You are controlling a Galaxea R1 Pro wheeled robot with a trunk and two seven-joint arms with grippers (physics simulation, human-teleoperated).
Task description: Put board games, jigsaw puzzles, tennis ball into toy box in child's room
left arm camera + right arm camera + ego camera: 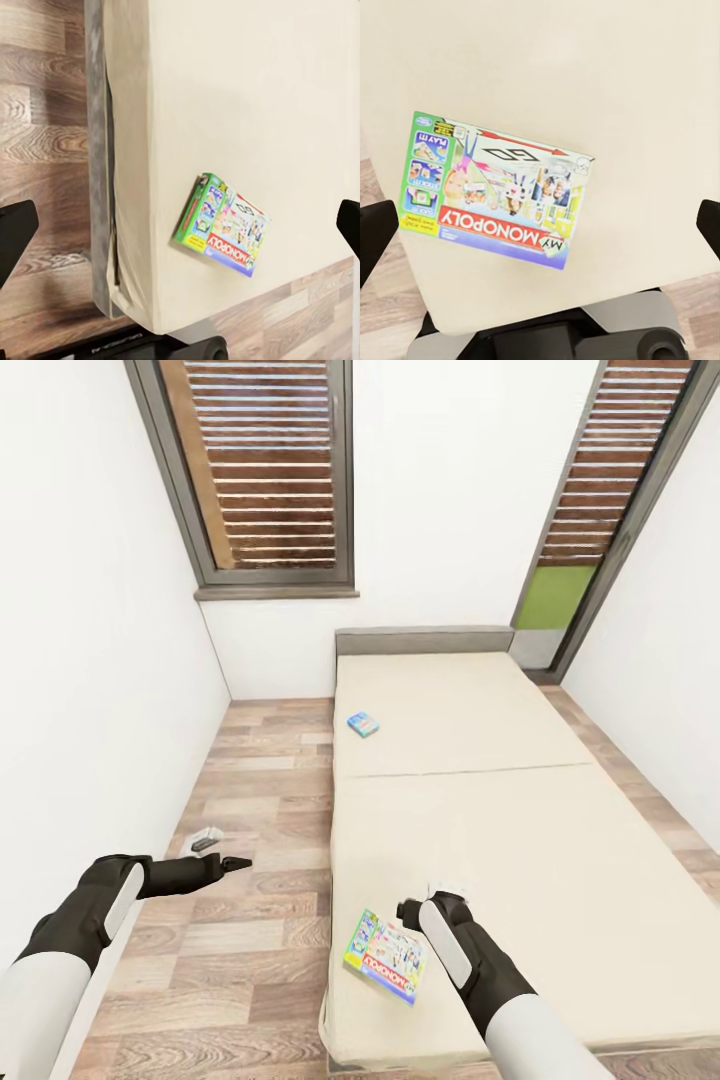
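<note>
the white and green board game (387, 957) lies flat near the bed (560, 840) foot corner — just beside the right hand (432, 897), fingers apart, long axis slanting; left hand (236, 863), open, hangs over floor, farther off.

even, bright daylight fills a rendered room, no glare.

shadows are faint and soft on the bed (480, 800); walls bow outward at the head view's edges. print on the white and green board game (495, 191) reads crisply.

bare mattress (480, 830) lies open all around the monopoly box (387, 957).
</note>
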